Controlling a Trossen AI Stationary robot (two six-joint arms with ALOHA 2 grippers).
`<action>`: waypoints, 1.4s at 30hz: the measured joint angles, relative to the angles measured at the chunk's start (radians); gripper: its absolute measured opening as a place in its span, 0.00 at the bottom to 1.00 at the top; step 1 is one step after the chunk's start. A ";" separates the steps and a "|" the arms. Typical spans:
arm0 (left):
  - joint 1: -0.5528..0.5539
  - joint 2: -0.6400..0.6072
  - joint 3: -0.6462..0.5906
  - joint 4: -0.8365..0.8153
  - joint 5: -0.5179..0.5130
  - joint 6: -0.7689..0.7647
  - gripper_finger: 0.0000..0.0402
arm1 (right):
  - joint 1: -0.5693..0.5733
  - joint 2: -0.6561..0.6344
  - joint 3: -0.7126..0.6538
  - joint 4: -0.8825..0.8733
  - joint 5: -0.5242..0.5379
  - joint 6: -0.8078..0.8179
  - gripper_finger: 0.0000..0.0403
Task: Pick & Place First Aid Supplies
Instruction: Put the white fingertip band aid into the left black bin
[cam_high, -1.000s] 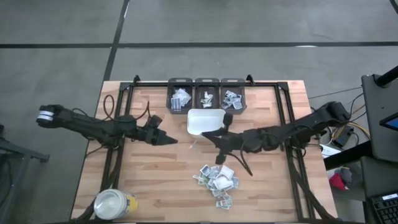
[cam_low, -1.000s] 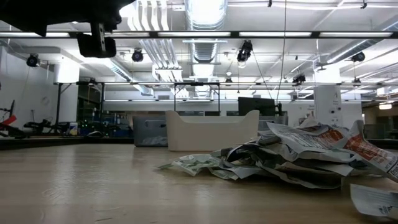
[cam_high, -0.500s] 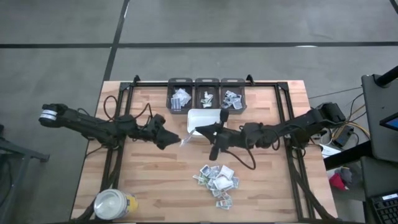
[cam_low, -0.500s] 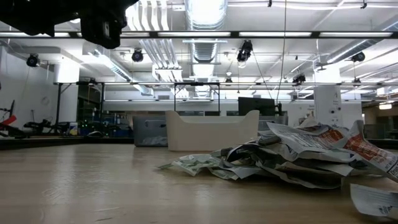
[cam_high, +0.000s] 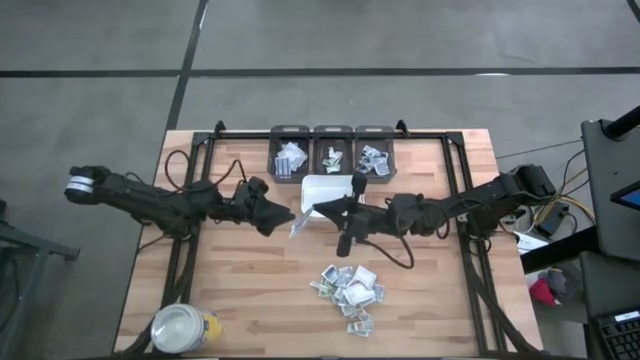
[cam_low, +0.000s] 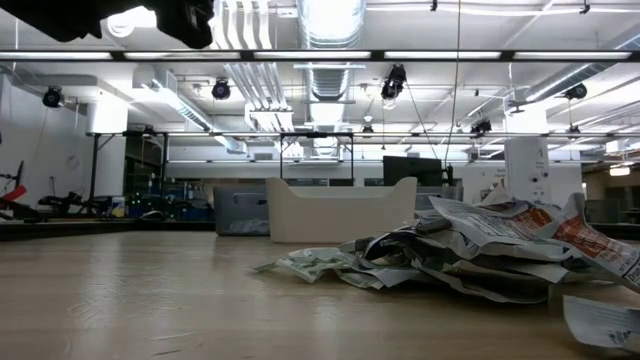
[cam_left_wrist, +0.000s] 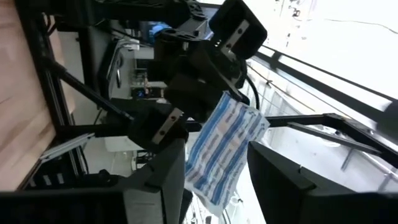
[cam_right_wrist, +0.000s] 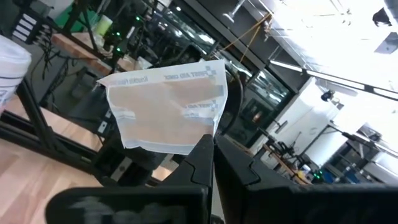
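Note:
A pile of first aid supplies (cam_high: 348, 290), small white printed packets, lies on the wooden table near its front; the low view shows it too (cam_low: 480, 250). One white packet with blue print (cam_high: 299, 222) hangs in the air mid-table. My right gripper (cam_high: 318, 210) is shut on it, coming from the table's right. My left gripper (cam_high: 283, 217) faces it from the left and is open. Its two fingers stand just before the packet (cam_left_wrist: 221, 149); whether they touch it I cannot tell. My right gripper pinches the packet by one edge (cam_right_wrist: 199, 140) between its two shut fingers, near one end of that edge. The fingers come about level from the table's right. The packet sticks out flat beyond the fingertips toward the left gripper, lifted clear of the table.
A white tray (cam_high: 330, 180) stands just beyond the two grippers, in front of three dark bins (cam_high: 332, 152) with sorted packets at the far edge. A yellow jar with a white lid (cam_high: 183, 328) stands at the near left corner. Bare wood lies left of the pile.
My left gripper has opened, rolled and risen a little, moving slightly toward the right gripper. My right gripper has carried the packet toward the table's left and far side, staying shut on it. The packet now stands just in front of the left gripper's fingers.

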 joint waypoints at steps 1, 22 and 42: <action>0.000 0.006 0.003 0.000 0.004 0.000 0.41 | 0.000 0.000 0.000 0.002 -0.006 0.000 0.02; 0.000 0.065 0.061 -0.008 0.028 -0.030 0.41 | 0.000 -0.005 0.000 0.022 -0.011 -0.039 0.02; 0.000 0.182 0.149 0.049 0.203 -0.031 0.41 | -0.005 -0.003 0.000 0.030 -0.011 -0.058 0.02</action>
